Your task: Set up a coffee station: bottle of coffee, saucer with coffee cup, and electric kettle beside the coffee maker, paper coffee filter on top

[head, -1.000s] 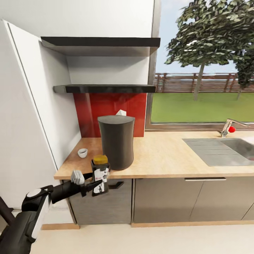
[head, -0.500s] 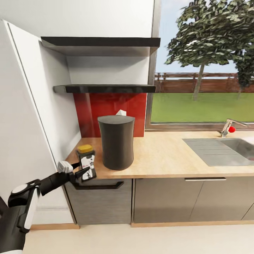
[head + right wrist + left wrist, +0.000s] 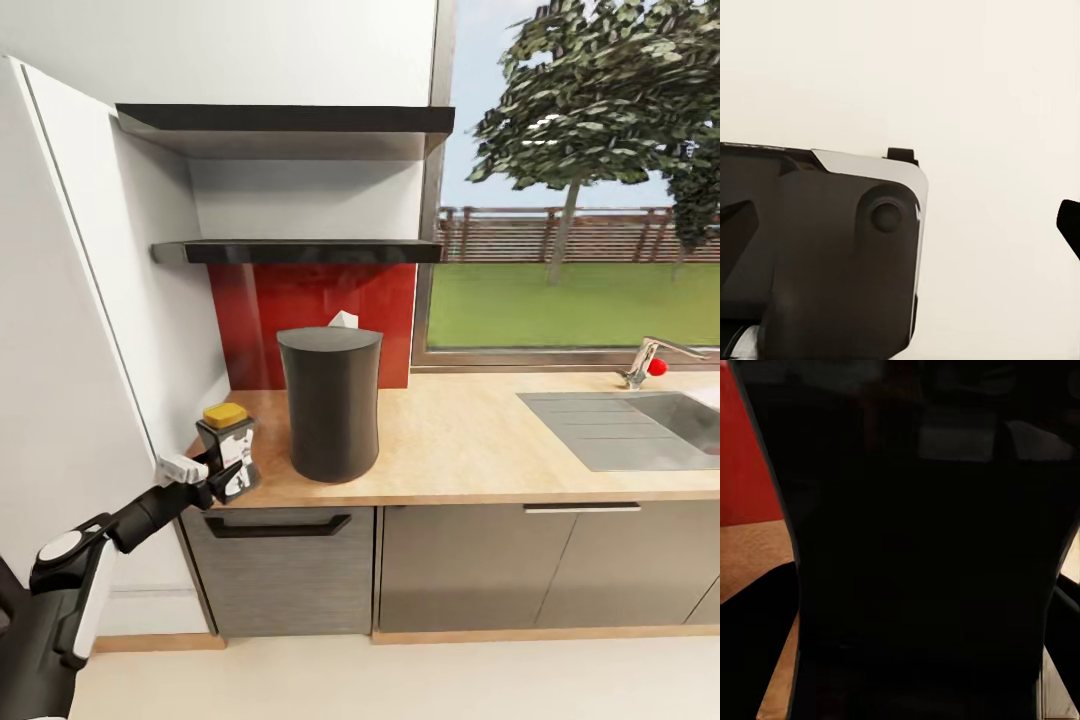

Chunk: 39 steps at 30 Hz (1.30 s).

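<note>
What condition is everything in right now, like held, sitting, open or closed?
Bottle of coffee: yellow cap on, held upright over the counter's left end.
Left gripper: shut on the bottle.
Coffee maker: standing upright on the countertop.
Drawer under the counter: closed.
Faucet: no water visibly running.
Lower shelf: nothing visible on it.

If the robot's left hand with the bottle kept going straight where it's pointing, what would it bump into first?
Probably the coffee maker. The left gripper holds the bottle of coffee just beside it, but the bottle blocks the left wrist view of what lies ahead. Exact depth is hard to judge.
</note>
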Tool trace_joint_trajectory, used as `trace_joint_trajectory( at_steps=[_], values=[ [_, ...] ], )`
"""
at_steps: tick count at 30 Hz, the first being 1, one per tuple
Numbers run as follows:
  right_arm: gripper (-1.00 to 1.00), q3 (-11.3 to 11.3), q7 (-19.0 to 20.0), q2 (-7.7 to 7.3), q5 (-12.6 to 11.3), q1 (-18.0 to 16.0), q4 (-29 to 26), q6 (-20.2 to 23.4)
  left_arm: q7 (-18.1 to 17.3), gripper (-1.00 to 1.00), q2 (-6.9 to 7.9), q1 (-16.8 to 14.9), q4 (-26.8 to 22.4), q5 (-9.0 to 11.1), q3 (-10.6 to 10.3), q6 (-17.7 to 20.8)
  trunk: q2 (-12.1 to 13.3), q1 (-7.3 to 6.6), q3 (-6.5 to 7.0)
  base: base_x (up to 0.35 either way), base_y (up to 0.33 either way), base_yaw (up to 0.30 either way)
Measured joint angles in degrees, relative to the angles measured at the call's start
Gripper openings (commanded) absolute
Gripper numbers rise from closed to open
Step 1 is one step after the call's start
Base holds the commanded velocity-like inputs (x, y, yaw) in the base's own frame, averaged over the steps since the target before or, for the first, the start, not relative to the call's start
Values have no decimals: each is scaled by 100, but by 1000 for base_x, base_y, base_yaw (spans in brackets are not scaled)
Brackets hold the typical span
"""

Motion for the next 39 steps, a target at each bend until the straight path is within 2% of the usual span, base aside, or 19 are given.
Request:
trace_joint_trajectory(
  at_steps=[2,6,14,24,32,39],
  values=[
    [100,0,0,5,0,32,-2,3,107,-100,3,85,146,4,4,-311,0,-1,0,94,0,0],
    [100,0,0,12,0,41,-7,4,218,-100,2,115,216,17,1,-484,-1,-3,0,246,0,0],
    [100,0,0,15,-4,43,-13,5,265,-100,18,144,228,24,28,-517,-1,-3,0,326,43,0],
    [100,-1,0,18,-9,42,-19,6,282,-100,18,136,203,21,31,-441,-1,-2,5,253,219,-51],
    [100,-3,0,21,-8,41,-18,3,284,-100,2,134,177,20,-19,-492,-3,0,29,44,30,-230],
    [100,0,0,27,-9,41,-18,5,288,-100,48,134,165,17,68,-469,-5,-1,45,89,59,-134]
  ],
)
